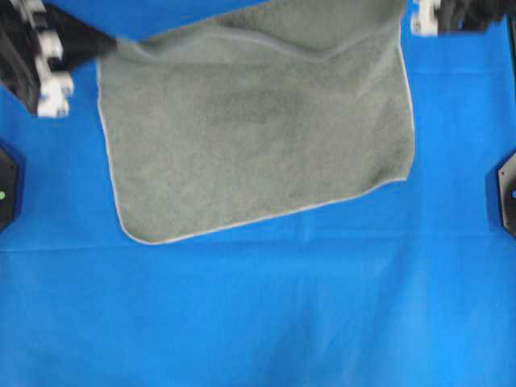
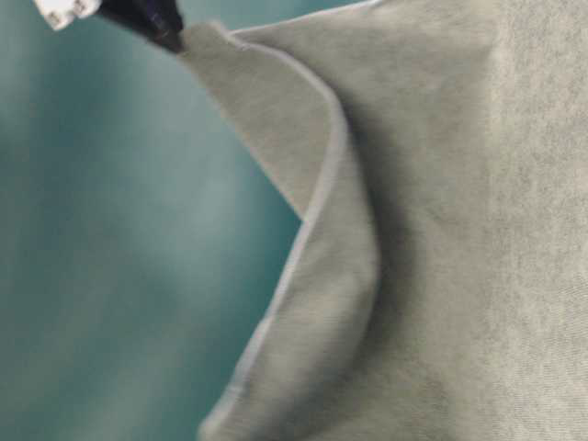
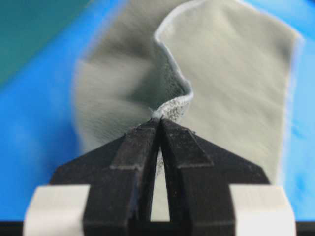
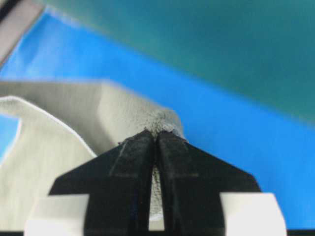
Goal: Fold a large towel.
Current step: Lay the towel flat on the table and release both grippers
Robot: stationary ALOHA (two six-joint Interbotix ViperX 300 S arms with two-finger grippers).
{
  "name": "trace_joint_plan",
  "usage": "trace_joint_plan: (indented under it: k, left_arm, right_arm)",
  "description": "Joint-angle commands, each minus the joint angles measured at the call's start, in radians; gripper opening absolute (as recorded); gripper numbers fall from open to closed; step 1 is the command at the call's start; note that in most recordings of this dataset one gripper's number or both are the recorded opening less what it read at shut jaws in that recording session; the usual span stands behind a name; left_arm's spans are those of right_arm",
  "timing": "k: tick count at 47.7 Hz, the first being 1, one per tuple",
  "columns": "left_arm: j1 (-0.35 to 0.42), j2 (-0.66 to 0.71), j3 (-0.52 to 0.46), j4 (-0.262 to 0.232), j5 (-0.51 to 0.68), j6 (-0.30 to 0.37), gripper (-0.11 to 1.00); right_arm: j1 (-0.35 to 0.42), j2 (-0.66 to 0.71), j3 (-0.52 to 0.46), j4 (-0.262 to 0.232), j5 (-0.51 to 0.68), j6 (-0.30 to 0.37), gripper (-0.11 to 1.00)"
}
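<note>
**Both hands pinch the towel's far corners**

The grey-green towel [image 1: 258, 137] lies on the blue-covered table [image 1: 258, 322], in the far half of the overhead view and roughly centred between left and right. Its near edge, trimmed with a thin pale hem, runs slightly askew, with the left near corner rounded and closer to the viewer than the right one. Along the far side the cloth is lifted and doubled over itself, making a soft ridge across the top.

The left hand [image 3: 158, 120] is squeezed tight on the towel's far left corner; the wrist view shows its two black fingers pressed together with the fuzzy cloth caught at their tips, the hem curling away beyond. The right hand [image 4: 156, 132] is likewise clamped on the far right corner, a small bunch of terry showing between its fingertips.

From table level the raised cloth hangs in a broad curved fold, one corner drawn up to a dark fingertip at the top left.
</note>
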Motion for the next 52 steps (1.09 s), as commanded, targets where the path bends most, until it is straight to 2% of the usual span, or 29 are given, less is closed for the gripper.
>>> trace_joint_plan:
  k: [1, 6, 12, 19, 23, 33, 41, 47, 50, 52]
  left_arm:
    - [-0.08, 0.011, 0.029, -0.002, -0.011, -0.066, 0.02]
    - [-0.167, 0.029, 0.08, 0.0, -0.021, -0.15, 0.02]
    - [-0.281, 0.072, 0.144, 0.0, -0.089, -0.232, 0.02]
    - [-0.385, 0.163, 0.196, 0.0, -0.195, -0.291, 0.02]
    - [-0.416, 0.227, 0.21, 0.0, -0.232, -0.305, 0.02]
    - [-0.428, 0.397, 0.207, 0.005, -0.247, -0.305, 0.02]
    - [-0.426, 0.425, 0.186, 0.006, -0.247, -0.291, 0.02]
    - [-0.428, 0.414, 0.195, 0.006, -0.245, -0.291, 0.03]
    - [-0.428, 0.405, 0.198, 0.006, -0.244, -0.293, 0.07]
    - [-0.43, 0.4, 0.199, 0.006, -0.242, -0.293, 0.16]
  right_arm:
    - [0.06, -0.034, 0.035, 0.035, 0.044, 0.003, 0.03]
    - [0.132, -0.041, 0.103, 0.091, 0.103, 0.005, 0.03]
    - [0.193, -0.023, 0.183, 0.147, 0.152, 0.029, 0.03]
    - [0.232, 0.018, 0.261, 0.155, 0.173, 0.104, 0.03]
    - [0.233, 0.041, 0.287, 0.153, 0.179, 0.129, 0.03]
    - [0.232, 0.107, 0.324, 0.138, 0.178, 0.141, 0.03]
    - [0.235, 0.13, 0.316, 0.097, 0.179, 0.127, 0.03]
    - [0.233, 0.13, 0.314, 0.087, 0.179, 0.118, 0.03]
    - [0.235, 0.13, 0.314, 0.087, 0.176, 0.118, 0.03]
    - [0.235, 0.132, 0.313, 0.087, 0.172, 0.118, 0.03]
